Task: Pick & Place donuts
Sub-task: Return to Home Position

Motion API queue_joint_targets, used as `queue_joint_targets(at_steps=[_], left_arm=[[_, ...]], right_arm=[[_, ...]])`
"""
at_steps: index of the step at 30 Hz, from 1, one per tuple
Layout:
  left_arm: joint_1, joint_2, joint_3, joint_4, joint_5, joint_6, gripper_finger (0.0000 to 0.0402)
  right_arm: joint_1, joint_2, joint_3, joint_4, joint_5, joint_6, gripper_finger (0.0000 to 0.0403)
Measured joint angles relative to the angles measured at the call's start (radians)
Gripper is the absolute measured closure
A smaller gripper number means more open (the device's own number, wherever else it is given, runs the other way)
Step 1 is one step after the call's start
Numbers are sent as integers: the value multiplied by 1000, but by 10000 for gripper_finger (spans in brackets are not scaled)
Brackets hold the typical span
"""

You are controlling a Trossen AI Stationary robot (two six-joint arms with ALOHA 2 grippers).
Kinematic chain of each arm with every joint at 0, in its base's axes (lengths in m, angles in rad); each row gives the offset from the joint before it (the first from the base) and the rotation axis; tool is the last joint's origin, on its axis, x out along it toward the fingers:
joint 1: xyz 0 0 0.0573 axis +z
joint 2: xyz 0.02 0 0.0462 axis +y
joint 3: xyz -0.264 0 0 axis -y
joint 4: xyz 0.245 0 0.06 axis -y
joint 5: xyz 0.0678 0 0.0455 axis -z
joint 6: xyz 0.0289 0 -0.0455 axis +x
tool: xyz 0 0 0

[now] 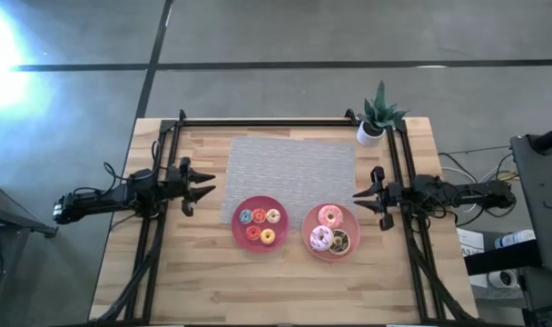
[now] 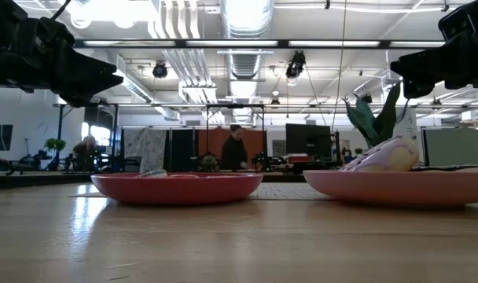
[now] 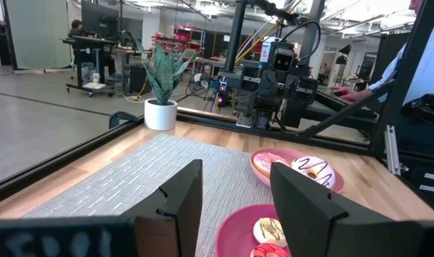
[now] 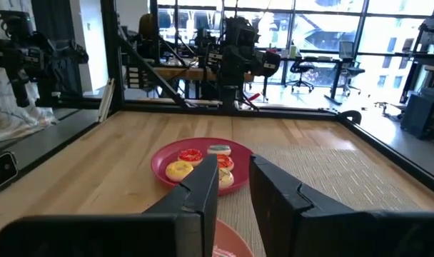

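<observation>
Plate at lower centre (image 1: 258,203): deep pink-red
Small donuts (image 1: 259,216): blue, orange-red, pale, red, yellow
Plate to its right (image 1: 310,223): lighter pink
Large donuts (image 1: 329,215): pink, dark-striped white, brown
Mat (image 1: 294,168): grey weave
Table (image 1: 194,282): pale wood grain

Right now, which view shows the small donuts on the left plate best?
The high view: all five small donuts lie unobstructed on their plate. The right wrist view hides part of them behind the right arm's jaws; the left wrist view catches only two at the frame edge; the low view sees little beyond the plate's rim.
</observation>
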Motion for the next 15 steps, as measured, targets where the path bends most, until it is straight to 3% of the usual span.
queue_joint_targets(at_steps=[15], left_arm=[[0, 0, 0, 0, 1, 0, 262]], right_arm=[[0, 0, 0, 0, -2, 0, 321]])
